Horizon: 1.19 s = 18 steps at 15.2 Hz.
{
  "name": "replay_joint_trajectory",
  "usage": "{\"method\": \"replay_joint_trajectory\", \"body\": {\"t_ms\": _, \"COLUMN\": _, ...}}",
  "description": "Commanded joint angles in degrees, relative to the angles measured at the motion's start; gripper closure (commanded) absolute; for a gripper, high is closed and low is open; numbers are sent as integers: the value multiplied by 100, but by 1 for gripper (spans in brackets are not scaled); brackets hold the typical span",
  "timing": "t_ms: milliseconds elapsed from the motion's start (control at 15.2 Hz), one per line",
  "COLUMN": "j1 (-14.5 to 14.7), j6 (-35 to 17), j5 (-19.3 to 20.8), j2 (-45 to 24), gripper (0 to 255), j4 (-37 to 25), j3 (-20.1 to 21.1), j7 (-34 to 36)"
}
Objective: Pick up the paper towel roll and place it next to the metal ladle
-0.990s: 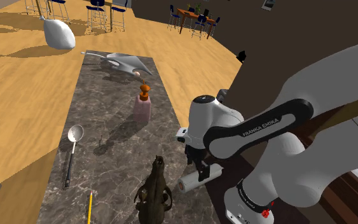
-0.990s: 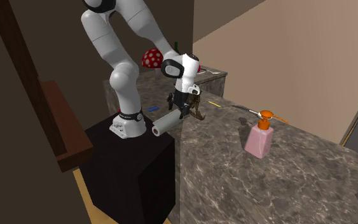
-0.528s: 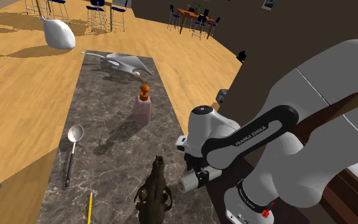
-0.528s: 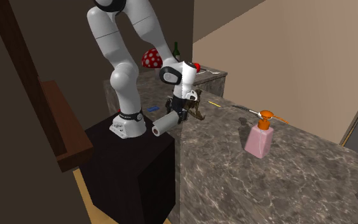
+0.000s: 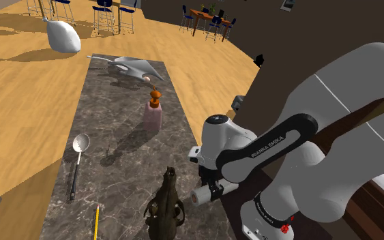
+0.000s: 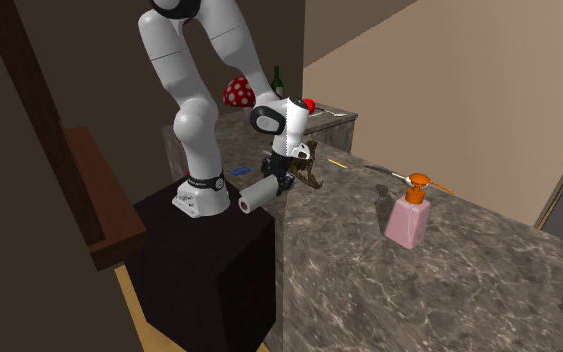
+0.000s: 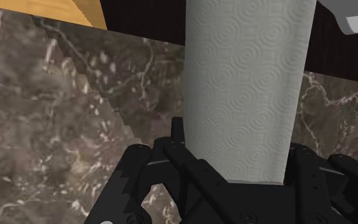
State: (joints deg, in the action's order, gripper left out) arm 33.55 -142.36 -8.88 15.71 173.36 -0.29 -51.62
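Shoulder view: bright, even light on the wooden floor (image 5: 20, 102); shadows on the marble counter (image 5: 115, 123) fall toward the frame's lower left. Second exterior view: dimmer, its left third in brown shade. Wrist view: the paper towel roll (image 7: 247, 89) is lit flat and pale.

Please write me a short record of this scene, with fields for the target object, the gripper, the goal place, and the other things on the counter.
target: paper towel roll, lying on its side at the edge of the marble counter, close to the stand
gripper: gripper low over the roll, one finger against each side of it
goal: ladle, lying flat near the counter's opposite edge, on the shoulder view's left
between them: dark animal skull
other things: pink soap dispenser, upright; yellow pencil
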Motion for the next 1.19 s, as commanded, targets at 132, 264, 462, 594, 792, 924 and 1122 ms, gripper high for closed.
{"method": "replay_joint_trajectory", "body": {"t_ms": 132, "j1": 0, "j6": 0, "j5": 0, "j2": 0, "gripper": 255, "j4": 0, "j3": 0, "j7": 0}}
{"method": "replay_joint_trajectory", "body": {"t_ms": 264, "j1": 0, "j6": 0, "j5": 0, "j2": 0, "gripper": 255, "j4": 0, "j3": 0, "j7": 0}}
{"method": "replay_joint_trajectory", "body": {"t_ms": 462, "j1": 0, "j6": 0, "j5": 0, "j2": -1, "gripper": 255, "j4": 0, "j3": 0, "j7": 0}}
{"method": "replay_joint_trajectory", "body": {"t_ms": 594, "j1": -16, "j6": 136, "j5": 30, "j2": 136, "gripper": 255, "j4": -1, "j3": 5, "j7": 26}}
{"method": "replay_joint_trajectory", "body": {"t_ms": 792, "j1": -56, "j6": 550, "j5": 104, "j2": 535, "gripper": 255, "j4": -18, "j3": 19, "j7": 94}}
{"method": "replay_joint_trajectory", "body": {"t_ms": 924, "j1": -78, "j6": 824, "j5": 144, "j2": 786, "gripper": 255, "j4": -42, "j3": 26, "j7": 132}}
{"method": "replay_joint_trajectory", "body": {"t_ms": 1122, "j1": -106, "j6": 1227, "j5": 192, "j2": 1138, "gripper": 255, "j4": -93, "j3": 34, "j7": 181}}
